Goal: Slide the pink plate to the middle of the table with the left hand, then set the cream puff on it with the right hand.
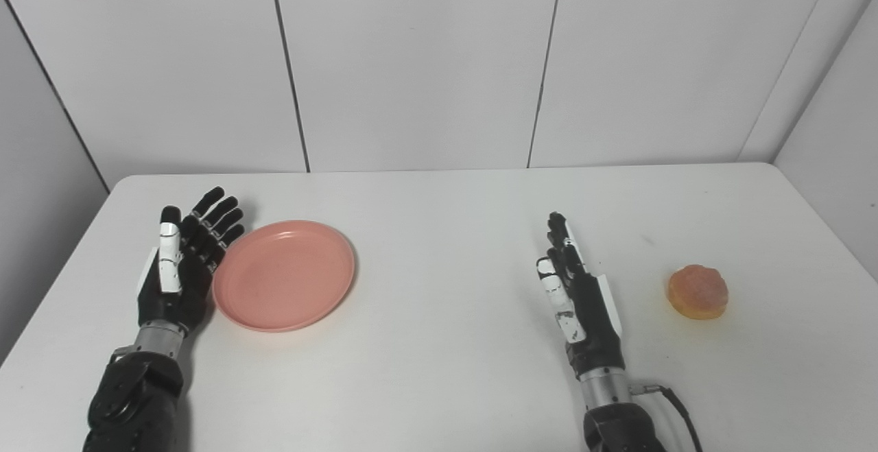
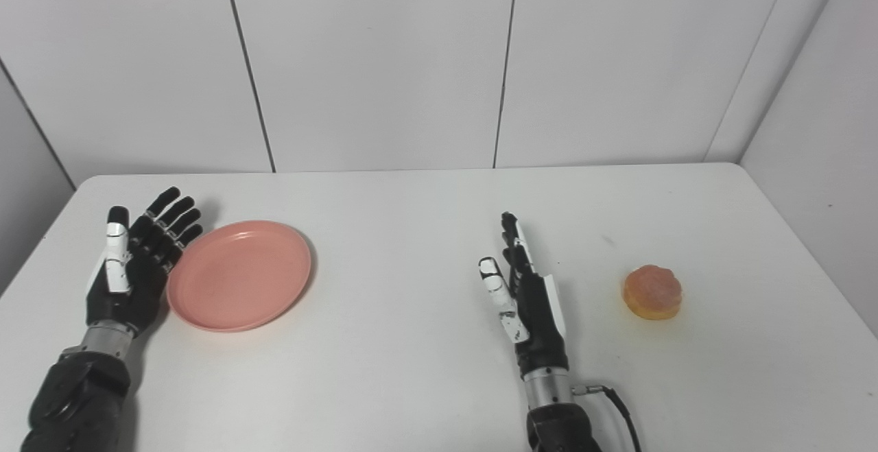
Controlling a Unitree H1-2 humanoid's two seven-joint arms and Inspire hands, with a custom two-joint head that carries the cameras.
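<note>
A round pink plate [image 1: 284, 275] lies flat on the left part of the white table [image 1: 446, 232]. My left hand [image 1: 184, 260] is open with its fingers spread, right beside the plate's left rim and touching or nearly touching it. A golden-orange cream puff [image 1: 697, 291] sits on the right part of the table. My right hand [image 1: 575, 287] is open and empty, edge-on with fingers pointing away, a short way left of the cream puff and apart from it. The same scene shows in the right eye view, with the plate [image 2: 239, 275] and the cream puff [image 2: 652, 291].
White wall panels [image 1: 411, 61] stand behind the table's far edge, and a wall closes in at the right. A black cable [image 1: 675, 404] runs from my right wrist. The table's left edge lies just left of my left arm.
</note>
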